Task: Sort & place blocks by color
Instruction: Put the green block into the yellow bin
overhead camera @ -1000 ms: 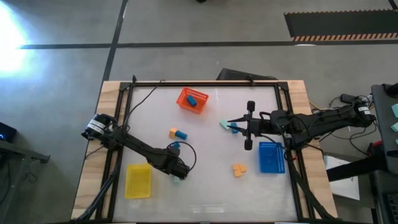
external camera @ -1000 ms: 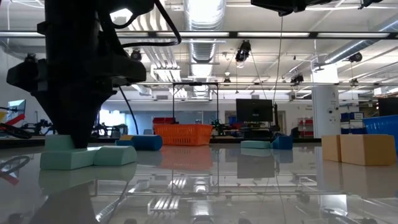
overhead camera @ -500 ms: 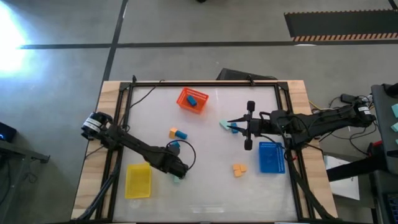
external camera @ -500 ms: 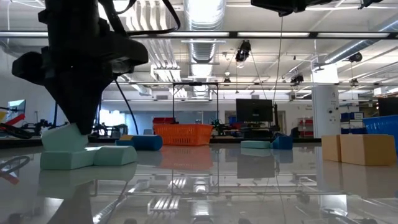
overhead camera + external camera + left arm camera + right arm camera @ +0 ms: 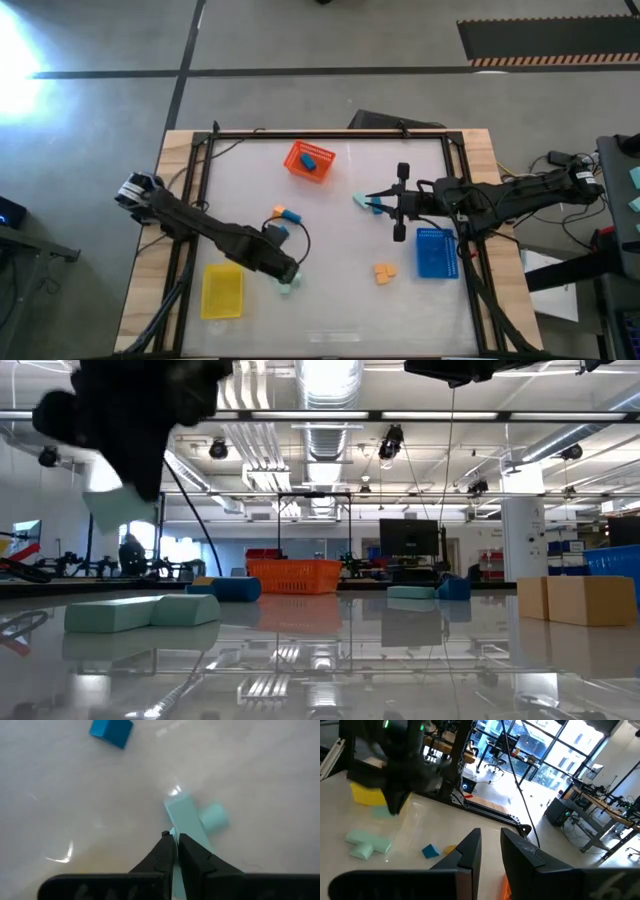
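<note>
We see the surface (image 5: pixel 330 200) carrying three trays: orange (image 5: pixel 309 161) near the far edge, blue (image 5: pixel 435 252) toward the right edge, yellow (image 5: pixel 222 290) near the front-left corner. Our left hand (image 5: pixel 135 490) hangs above the surface, clamped on a mint block (image 5: pixel 118 508); two more mint blocks (image 5: pixel 287 286) lie near the front edge. We judge them light, rigid and smooth, best pinched across flat sides. Our right hand (image 5: pixel 378 203) waits near the right edge with fingers slightly parted, holding nothing.
</note>
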Robot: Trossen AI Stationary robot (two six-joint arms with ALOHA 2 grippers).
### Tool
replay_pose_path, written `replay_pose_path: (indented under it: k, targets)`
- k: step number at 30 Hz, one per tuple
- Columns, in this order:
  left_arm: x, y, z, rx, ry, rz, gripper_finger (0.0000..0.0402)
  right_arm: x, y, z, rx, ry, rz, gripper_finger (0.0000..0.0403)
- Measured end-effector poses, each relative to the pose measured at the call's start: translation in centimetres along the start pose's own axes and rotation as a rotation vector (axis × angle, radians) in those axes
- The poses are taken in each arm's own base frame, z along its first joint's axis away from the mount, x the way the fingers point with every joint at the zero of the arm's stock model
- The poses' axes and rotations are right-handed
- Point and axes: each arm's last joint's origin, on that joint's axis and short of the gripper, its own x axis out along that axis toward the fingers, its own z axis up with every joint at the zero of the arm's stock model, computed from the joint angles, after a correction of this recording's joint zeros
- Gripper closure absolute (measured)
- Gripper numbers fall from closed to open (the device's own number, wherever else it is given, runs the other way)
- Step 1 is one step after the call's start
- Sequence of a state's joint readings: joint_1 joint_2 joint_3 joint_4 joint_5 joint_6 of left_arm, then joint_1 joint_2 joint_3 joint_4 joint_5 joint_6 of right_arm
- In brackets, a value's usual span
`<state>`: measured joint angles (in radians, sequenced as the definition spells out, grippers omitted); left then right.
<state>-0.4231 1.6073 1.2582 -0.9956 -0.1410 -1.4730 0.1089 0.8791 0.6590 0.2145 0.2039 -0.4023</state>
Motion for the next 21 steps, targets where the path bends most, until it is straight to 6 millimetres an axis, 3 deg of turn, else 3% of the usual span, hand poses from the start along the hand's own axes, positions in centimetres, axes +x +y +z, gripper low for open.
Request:
replay_pose_path:
  k: [6,11,15,21]
  targets:
    - [-4.7,1.6,-0.9,0.038,0.126,-0.038,0.0401,0.0,0.0,0.0,0.000,0.000,0.000,0.0339]
    - [-6.5,4.0,-2.7,-0.028,0.257,0.065,0.0401,0.0,0.0,0.0,0.001,0.001,0.000,0.0339]
    - [-6.2,5.2,-4.3,-0.077,0.292,0.155,0.0401,0.0,0.0,0.0,0.000,0.001,0.000,0.0339]
    - [-3.9,5.9,-5.8,-0.080,0.347,0.262,0.0401,0.0,0.0,0.0,0.001,0.001,0.000,0.0339]
